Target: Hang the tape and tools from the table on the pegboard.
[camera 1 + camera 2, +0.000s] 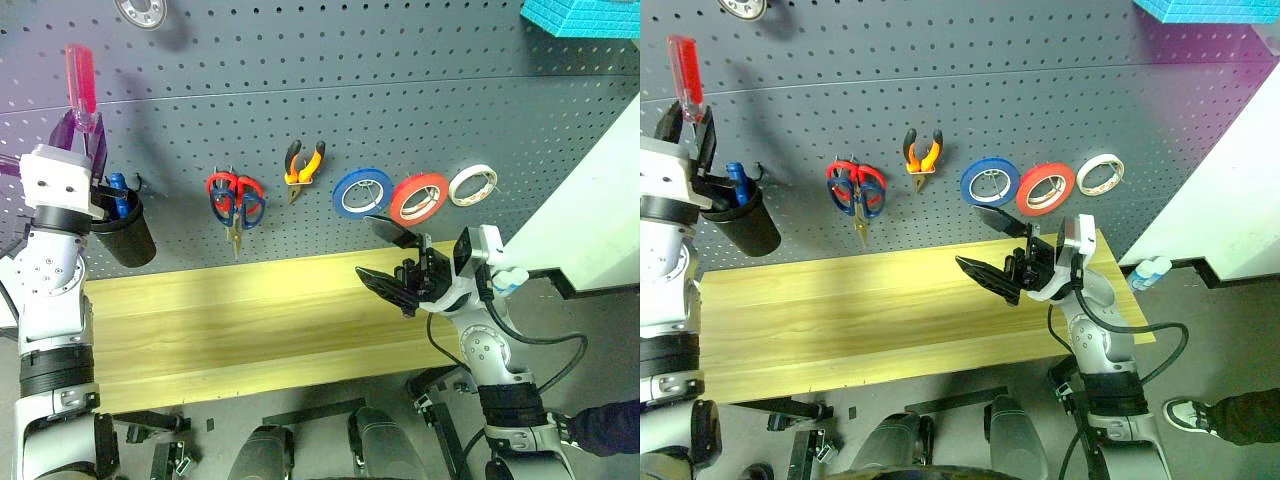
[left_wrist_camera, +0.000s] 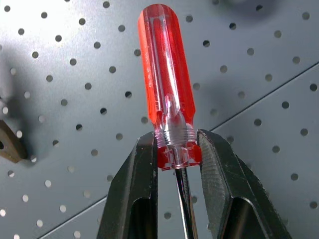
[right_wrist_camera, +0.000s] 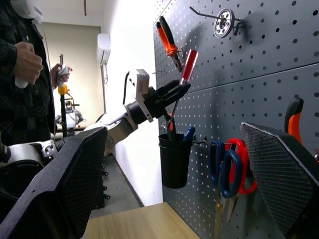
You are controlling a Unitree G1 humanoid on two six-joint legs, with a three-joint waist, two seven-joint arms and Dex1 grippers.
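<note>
The left gripper [image 2: 175, 154] is clamped on the red-handled screwdriver [image 2: 167, 74], holding it at the collar where the clear red handle meets the metal shaft, with the handle pointing up and the shaft going down between the two fingers. It holds the tool high in front of the pegboard [image 1: 420, 110], near the board's left edge and just above the black cup [image 1: 125, 230], where a blue-handled tool [image 1: 118, 190] already stands. The step in hand seems to be the storing of this screwdriver, probably the last one, because the table [image 1: 250, 320] carries no tool now, and the scissors [image 1: 236, 205], the pliers [image 1: 303, 165] and the red tape [image 1: 418, 197] already hang on the board in one row, the tape between a blue roll [image 1: 361, 191] and a pale roll [image 1: 472, 185]. The right gripper [image 1: 392, 258] waits with its fingers wide apart and empty above the right end of the table. The next move calls for bringing the shaft tip over the mouth of the cup, keeping it upright and free of the blue handle, then lowering it inside before the fingers part.
</note>
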